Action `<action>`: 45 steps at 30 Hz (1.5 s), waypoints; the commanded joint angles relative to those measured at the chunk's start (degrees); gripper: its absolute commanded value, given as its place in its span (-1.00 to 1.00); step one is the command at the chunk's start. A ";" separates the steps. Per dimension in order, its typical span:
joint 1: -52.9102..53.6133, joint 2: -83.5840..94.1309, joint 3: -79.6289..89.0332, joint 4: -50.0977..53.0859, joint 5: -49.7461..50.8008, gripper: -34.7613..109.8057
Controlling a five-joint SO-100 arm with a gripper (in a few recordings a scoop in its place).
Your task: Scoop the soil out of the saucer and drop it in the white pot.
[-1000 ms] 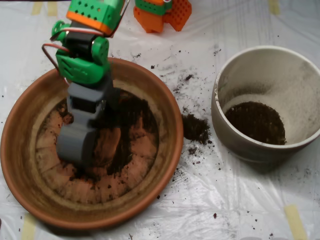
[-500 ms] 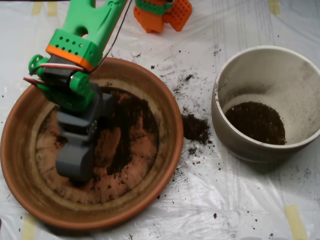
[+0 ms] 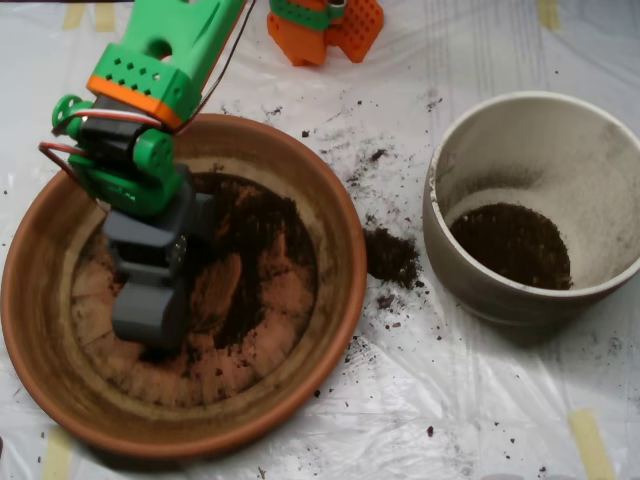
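The terracotta saucer (image 3: pixel 310 190) lies at the left, with dark soil (image 3: pixel 250 235) spread over the middle and right of its ridged base. My grey scoop (image 3: pixel 150 310) points down into the saucer's left half, its tip on the base beside the soil. The green and orange arm (image 3: pixel 150 90) reaches in from the top left. At the right stands the white pot (image 3: pixel 600 170), with a patch of dark soil (image 3: pixel 510 245) at its bottom.
A small heap of spilled soil (image 3: pixel 390 255) lies on the plastic sheet between saucer and pot, with crumbs scattered around it. The orange gripper of a second arm sits at the top centre. Yellow tape strips (image 3: pixel 590 440) mark the sheet.
The arm has swung left over the saucer and the scoop has shifted left with it. Its tip stays low on the saucer's base. The soil has been pushed about a little.
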State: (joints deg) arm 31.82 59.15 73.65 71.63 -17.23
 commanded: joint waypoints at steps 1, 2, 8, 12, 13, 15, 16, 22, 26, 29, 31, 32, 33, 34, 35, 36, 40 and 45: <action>2.90 6.59 9.40 -1.14 -1.85 -0.09; 2.90 8.17 11.69 -2.29 -2.20 -0.09; 2.55 18.54 24.87 -7.38 -3.69 -0.11; 2.55 24.43 32.78 -11.34 -4.57 -0.13; 2.72 25.75 34.54 -12.48 -4.57 -0.15; 2.81 27.95 37.18 -14.77 -4.75 -0.18; 2.81 28.65 38.06 -15.91 -4.75 -0.20; 2.99 31.03 41.31 -23.20 -4.13 -0.27; 2.64 32.96 43.42 -28.12 -4.39 -0.32; 2.11 34.37 45.26 -31.38 -4.75 -0.36; 1.93 34.89 46.05 -33.13 -5.10 -0.39; 1.93 35.24 46.41 -34.01 -5.27 -0.40; 1.93 35.77 46.93 -35.24 -5.45 -0.43; 1.93 36.21 47.20 -36.12 -5.54 -0.45; 1.93 36.56 47.46 -36.91 -5.62 -0.47; 1.85 37.00 47.90 -38.41 -5.89 -0.48; 2.02 37.88 48.43 -42.98 -5.54 -0.52; 1.23 41.04 48.78 -45.26 -3.34 -0.53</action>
State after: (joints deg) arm 33.13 92.29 122.70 27.77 -21.18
